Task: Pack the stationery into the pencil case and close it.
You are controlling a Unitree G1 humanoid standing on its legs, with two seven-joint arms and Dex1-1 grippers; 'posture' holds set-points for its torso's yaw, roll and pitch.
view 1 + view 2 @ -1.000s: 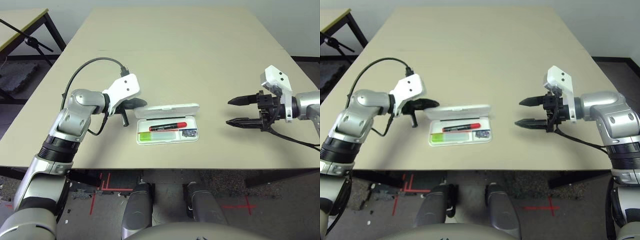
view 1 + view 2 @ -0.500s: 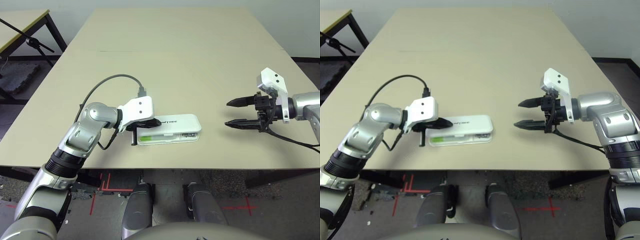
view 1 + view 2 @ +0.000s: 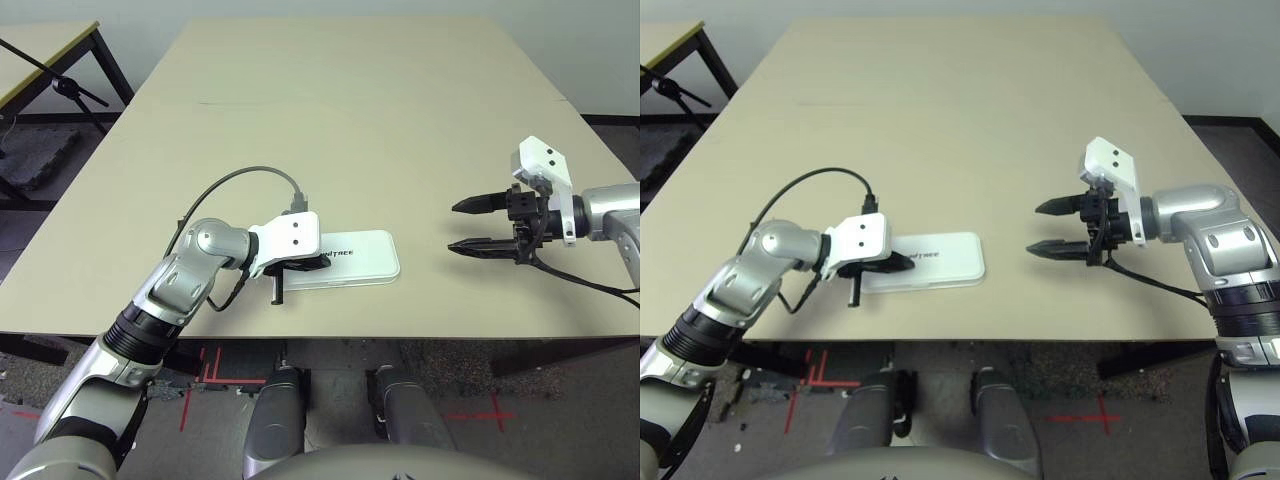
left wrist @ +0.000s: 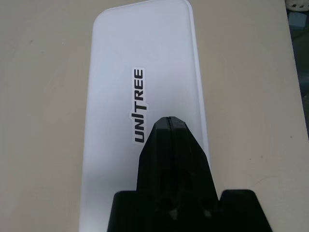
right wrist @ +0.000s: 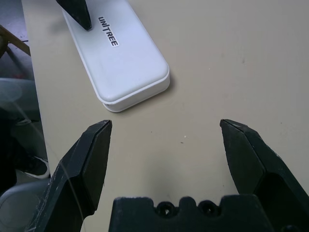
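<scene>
We see the case [image 3: 342,258] lying flat on the beige worktop [image 3: 360,120], close to its near edge and a little left of the middle. Its lid is down, with the dark lettering [image 4: 139,105] facing up in the middle of the lid. Nothing of the stationery shows outside the case.

Our left gripper [image 3: 312,264] reaches in from the left and points to the right and downward. Its two black fingers [image 4: 170,145] are pressed together into one wedge, holding nothing. Their tips rest on the lid near the middle of the case, just beside the lettering. A black cable [image 3: 235,185] arcs up from the left wrist and back over the silver forearm.

Our right gripper [image 3: 465,227] hangs above the worktop to the right of the case, well apart from it, and points left toward it. Its fingers [image 5: 89,159] are spread wide, one farther and one nearer, with bare worktop between them and nothing held. In the right wrist view the case lies beyond the finger gap, the rounded right end toward the camera, and the tip of the left fingers shows near its middle.

At the far left, off the worktop, stand another table [image 3: 45,45] and a black stand [image 3: 55,80].
</scene>
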